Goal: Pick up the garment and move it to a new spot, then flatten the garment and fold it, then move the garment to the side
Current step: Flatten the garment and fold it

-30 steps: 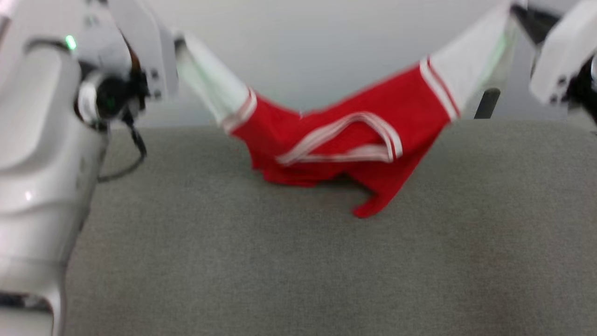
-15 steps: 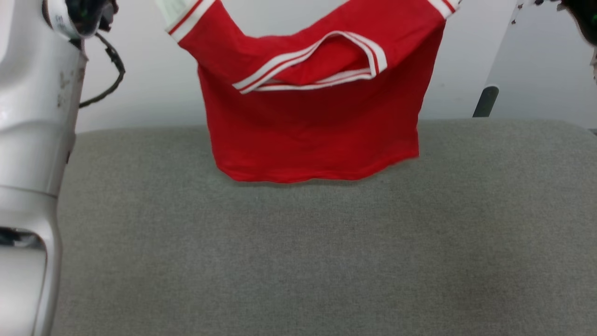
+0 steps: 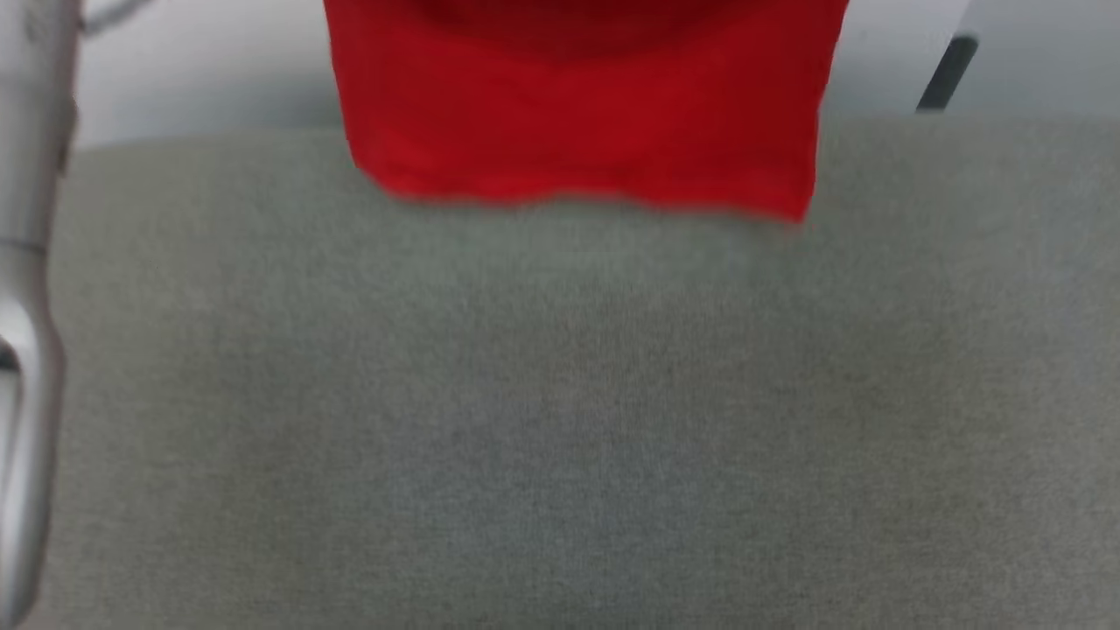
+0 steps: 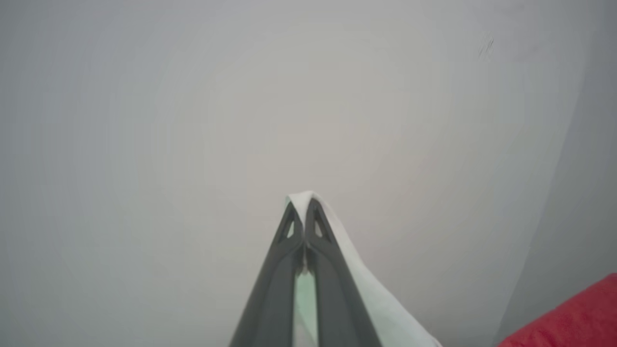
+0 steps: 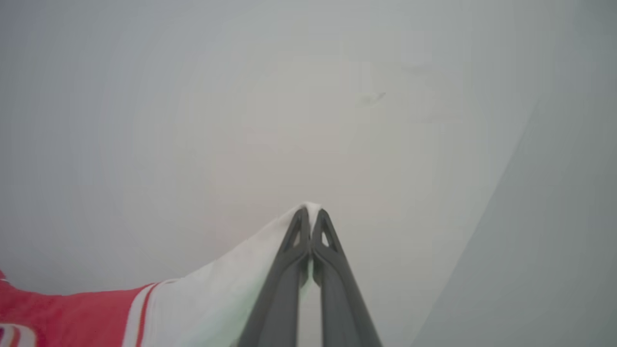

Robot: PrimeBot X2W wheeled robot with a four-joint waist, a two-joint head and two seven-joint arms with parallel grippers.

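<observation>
Fabric, bright red, is hanging down from the top edge of the head view: this is the garment (image 3: 577, 114), spread wide as a flat, blurred panel. Its lower hem is running almost level across the far part of a grey cloth-covered table (image 3: 560, 420), dipping slightly lower at the right corner. The blur is making it impossible to tell whether the hem is touching the table or hanging just above it. Behind the garment a pale wall (image 3: 192, 79) is showing, and a dark slanted post (image 3: 947, 70) is standing beyond the table's far right edge. A pale robot arm (image 3: 26, 262) is running down the left edge of that view.

In the left wrist view, the left gripper (image 4: 302, 207) is pointing at the bare wall with its two dark fingers pressed together, pinching a fold of white sleeve (image 4: 368, 294) at the tips. The sleeve is trailing down along the right side of the fingers, and a patch of red body is showing at the lower right corner.

In the right wrist view, the right gripper (image 5: 311, 214) is likewise clamped tight on the other white sleeve (image 5: 217, 299), which is sloping away to the lower left into red-and-white striped trim (image 5: 140, 313) and then red cloth.
</observation>
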